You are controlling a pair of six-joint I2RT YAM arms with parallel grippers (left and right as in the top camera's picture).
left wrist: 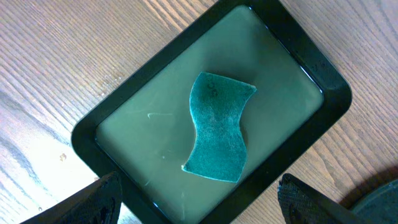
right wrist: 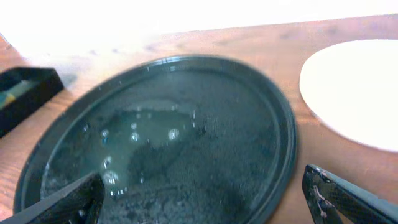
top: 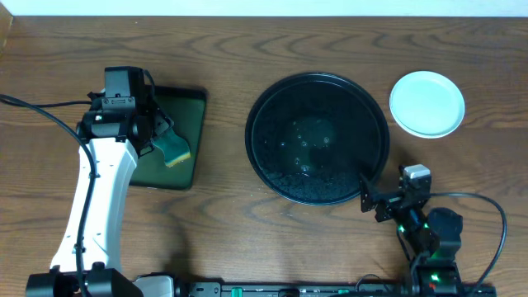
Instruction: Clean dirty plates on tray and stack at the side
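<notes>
Left claw (left wrist: 199,202), jaws apart and empty, above the sponge (left wrist: 217,127) in its rectangular tray (left wrist: 298,50); right claw (right wrist: 205,196), likewise apart, beside the rim of the round tray (right wrist: 281,124).
Plates (top: 426,103): on the table (top: 223,239), off the tray. Risk, I judge: right claw nudging the rim, slopping the water (right wrist: 143,140).

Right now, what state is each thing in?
Tray: no plates on it, wet with bubbles.
Plates: on the table beside the tray; only the top one shows, clean.
Sponge: lying in the small tray, unheld.
Left pincer: open above the sponge.
Right pincer: open, empty, at the tray's rim.
</notes>
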